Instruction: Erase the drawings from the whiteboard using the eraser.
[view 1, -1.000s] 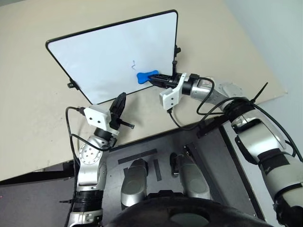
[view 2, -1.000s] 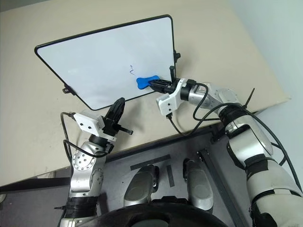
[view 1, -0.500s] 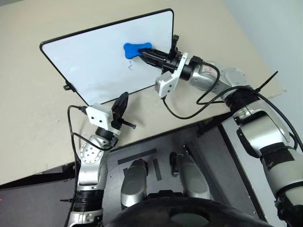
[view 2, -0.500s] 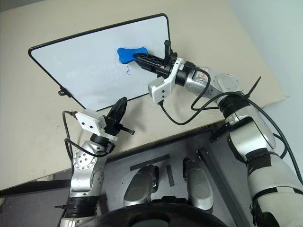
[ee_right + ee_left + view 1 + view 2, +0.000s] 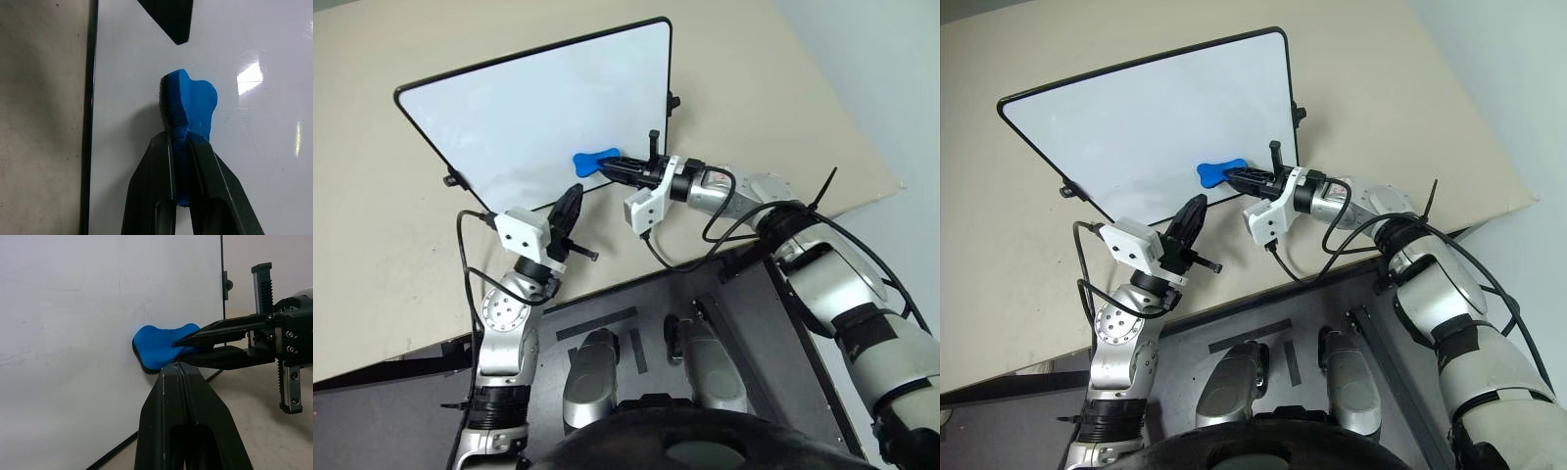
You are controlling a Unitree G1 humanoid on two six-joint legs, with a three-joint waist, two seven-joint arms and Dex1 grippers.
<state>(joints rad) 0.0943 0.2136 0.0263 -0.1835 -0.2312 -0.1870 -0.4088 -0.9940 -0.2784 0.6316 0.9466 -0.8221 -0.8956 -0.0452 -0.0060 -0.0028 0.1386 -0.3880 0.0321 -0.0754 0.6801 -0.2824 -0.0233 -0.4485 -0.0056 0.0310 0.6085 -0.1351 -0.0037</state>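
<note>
The whiteboard stands propped up on the table, white with a thin black frame. My right gripper reaches in from the right and is shut on the blue eraser, which presses on the board close to its near edge. In the right wrist view the eraser sticks out past the two clamped fingers. The drawings are out of view; the board around the eraser looks white with faint smudges. My left gripper is shut on nothing and hovers just before the board's near edge, pointing at the eraser.
The board rests on a tan table whose front edge runs just in front of me. Small black clips stick out of the board's left and right sides. A black cable hangs from the right wrist.
The right gripper swept the eraser up the board over the small blue scribble, then back down toward the near edge. The scribble no longer shows. The left gripper stayed put.
</note>
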